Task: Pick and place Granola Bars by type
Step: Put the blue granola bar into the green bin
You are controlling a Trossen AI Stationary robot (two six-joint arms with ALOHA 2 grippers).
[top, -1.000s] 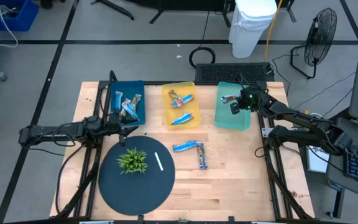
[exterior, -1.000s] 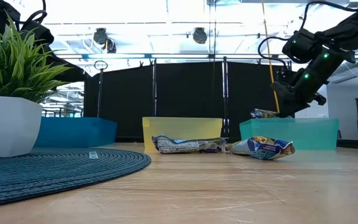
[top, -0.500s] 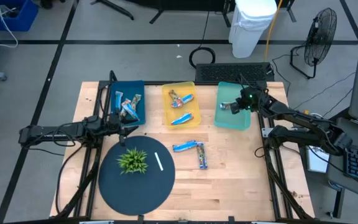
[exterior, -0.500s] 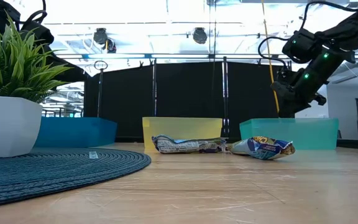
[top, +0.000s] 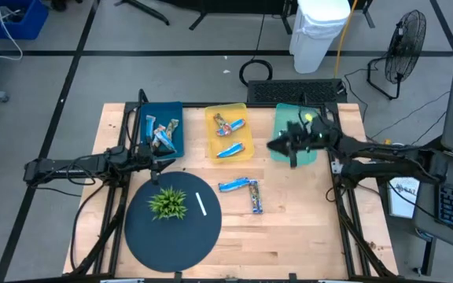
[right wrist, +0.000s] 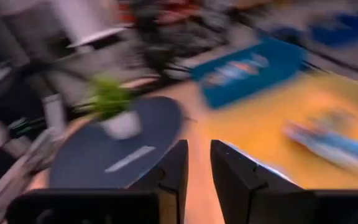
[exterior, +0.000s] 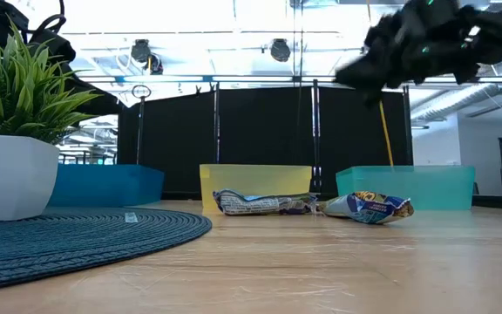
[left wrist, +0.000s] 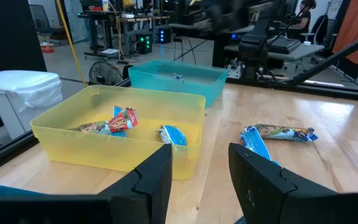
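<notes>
Two granola bars, one light-blue and one brown-green, lie flat on the bare wood, one (top: 233, 185) beside the other (top: 255, 198); the left wrist view shows them too (left wrist: 279, 132). More bars lie in the yellow bin (top: 228, 135) and in the blue bin (top: 162, 134). My right gripper (top: 278, 145), blurred, hangs high over the teal bin's (top: 297, 149) left rim. It is open by a narrow gap (right wrist: 199, 155) and holds nothing. My left gripper (top: 162, 162) waits open (left wrist: 201, 155) at the blue bin's near edge.
A round dark mat (top: 171, 224) at the near left carries a potted green plant (top: 167, 203) and a thin white stick (top: 201, 204). The three bins stand in a row along the far edge. Bare wood lies to the near right of the two loose bars.
My right gripper has swung from over the teal bin toward the table's left and near side, rising and turning fast enough to blur. The bar at its fingers over the bin a second ago is no longer there.
</notes>
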